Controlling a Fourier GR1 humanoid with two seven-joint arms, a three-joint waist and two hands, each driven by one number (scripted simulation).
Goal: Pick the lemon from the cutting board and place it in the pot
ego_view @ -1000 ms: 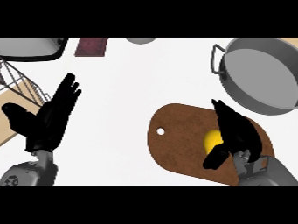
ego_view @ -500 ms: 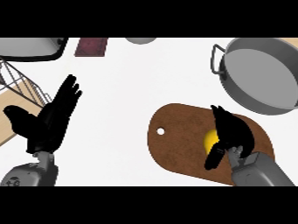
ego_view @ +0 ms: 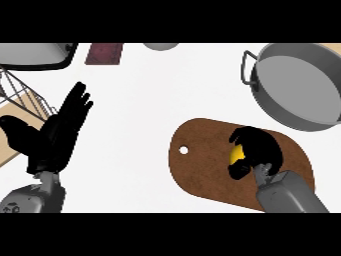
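A yellow lemon [ego_view: 236, 154] lies on the brown cutting board [ego_view: 206, 165] at the lower right, mostly hidden. My right hand [ego_view: 261, 148] covers it from above, fingers and thumb curled round it. The grey pot [ego_view: 300, 85] stands beyond the board at the upper right, with nothing showing inside it and a handle on its left side. My left hand [ego_view: 55, 135] rests open at the left, fingers pointing up, well away from the board.
A wire rack [ego_view: 18, 92] runs along the left edge. A grey pan [ego_view: 29, 54] sits at the top left, a dark red item [ego_view: 104, 53] beside it, and a small grey round object [ego_view: 160, 46] at top centre. White counter lies between the hands.
My right hand's fingers have curled down over the lemon, hiding most of it; before they were straight beside it. The left hand has stayed still.
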